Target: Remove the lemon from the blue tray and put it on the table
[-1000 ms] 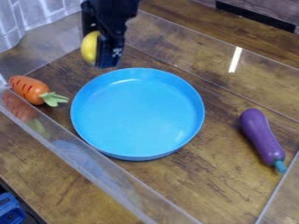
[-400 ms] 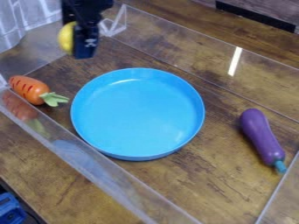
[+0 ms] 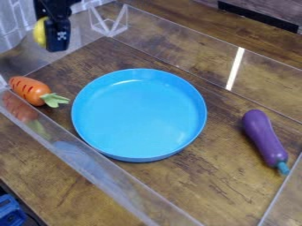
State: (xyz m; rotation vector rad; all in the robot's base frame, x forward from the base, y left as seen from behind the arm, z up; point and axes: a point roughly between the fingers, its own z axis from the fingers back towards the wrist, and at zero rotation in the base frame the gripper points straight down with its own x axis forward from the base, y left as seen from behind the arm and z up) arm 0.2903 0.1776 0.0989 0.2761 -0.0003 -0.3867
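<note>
The yellow lemon [image 3: 39, 33] hangs above the table's far left corner, clamped in my black gripper [image 3: 49, 37], which points down and is shut on it. The lemon shows on the gripper's left side, partly covered by a finger. The round blue tray [image 3: 139, 115] lies in the middle of the dark wood table [image 3: 177, 44] with nothing in it. Gripper and lemon are well outside the tray's rim, up and to its left.
An orange carrot [image 3: 28, 89] with a green top lies left of the tray. A purple eggplant [image 3: 264, 135] lies to the right. Clear acrylic panels stand around the work area, and a clear upright piece [image 3: 109, 18] stands at the back.
The gripper has carried the lemon to the left and slightly away, from above the tray's far-left rim to the table's far left corner. Tray, carrot and eggplant have not moved.
</note>
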